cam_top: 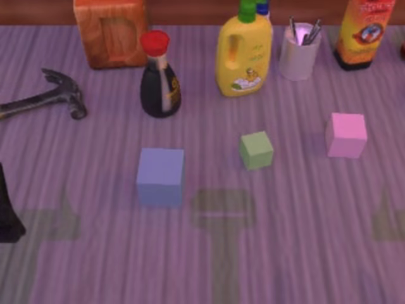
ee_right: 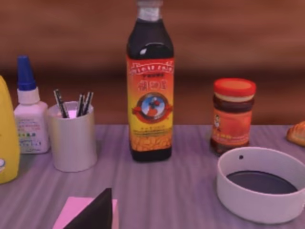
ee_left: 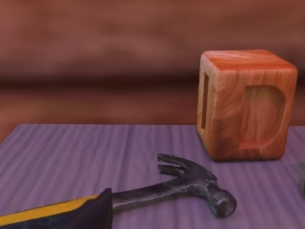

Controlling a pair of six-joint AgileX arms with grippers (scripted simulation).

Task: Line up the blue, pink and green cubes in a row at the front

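Three cubes stand apart on the purple table. The blue cube (cam_top: 160, 176), the largest, is left of centre. To its right and a little farther back sits the small green cube (cam_top: 256, 150). The pink cube (cam_top: 346, 135) is at the right, and one corner of the pink cube (ee_right: 76, 214) shows in the right wrist view. A dark part of my right gripper (ee_right: 95, 214) shows in front of it there; the right arm is outside the top view. My left gripper (cam_top: 6, 215) rests at the left edge, well away from the cubes.
A hammer (cam_top: 47, 95) lies at the back left near a wooden block (cam_top: 111, 31). Along the back stand a red-capped dark bottle (cam_top: 159, 76), a yellow bottle (cam_top: 243, 57), a pen cup (cam_top: 299, 50) and a tall sauce bottle (cam_top: 364, 31). A white bowl (ee_right: 262, 183) and a red-lidded jar (ee_right: 232, 117) are farther right.
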